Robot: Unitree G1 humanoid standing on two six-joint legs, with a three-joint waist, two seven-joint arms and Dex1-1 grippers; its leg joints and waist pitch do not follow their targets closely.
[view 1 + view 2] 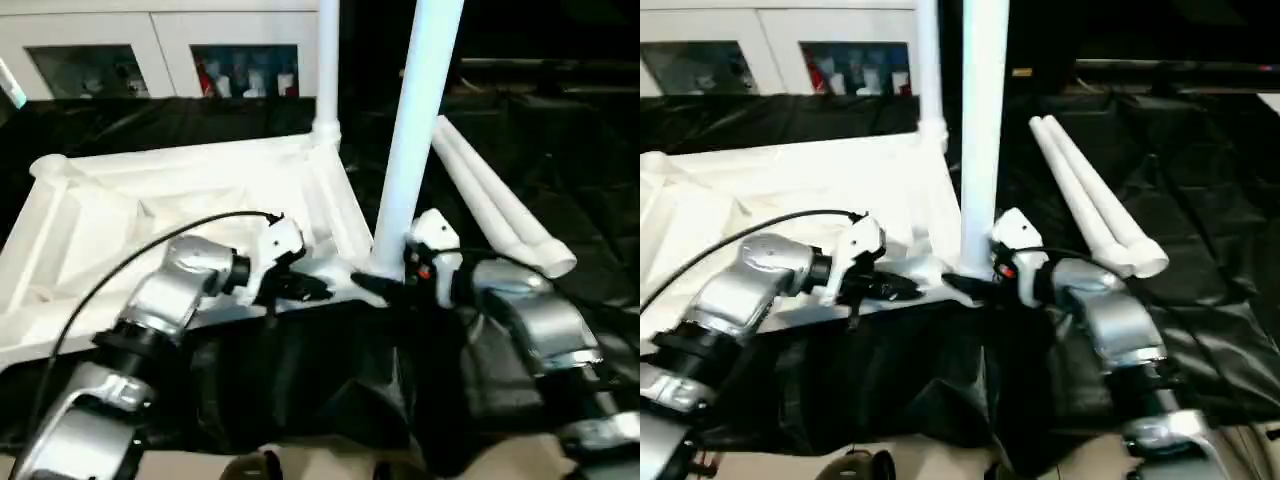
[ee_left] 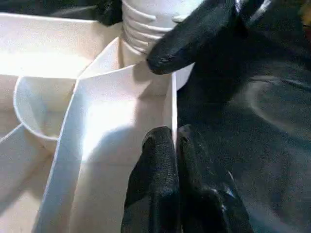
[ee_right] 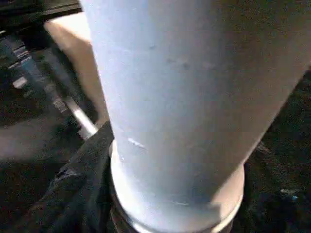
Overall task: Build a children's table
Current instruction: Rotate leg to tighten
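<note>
- Left claw [image 1: 300,285] sits closed in the left eye view, its black fingers pressed together at the near rim of the table top [image 1: 150,210]; my right claw [image 1: 385,285] reaches in at the foot of the near upright leg [image 1: 415,130], and from here I cannot tell how wide it stands; the top lies underside up on the black sheet [image 1: 560,180], ribs showing.
- Right eye view: a second leg [image 1: 928,70] stands at the top's far corner; two loose legs [image 1: 1095,205] lie side by side on the sheet, off to my right of the top; white cabinets [image 1: 760,50] line the back.
- Left wrist view: my own fingers [image 2: 160,179] are shut tight, touching the top's thin outer wall; one black finger of the right claw [image 2: 194,34] rests against the ribbed base of the leg where it enters the corner socket [image 2: 146,53].
- Right wrist view: the leg's tube [image 3: 184,97] stands close before the camera, its lower end seated in a ring; whether my right claw grips it I cannot tell.
</note>
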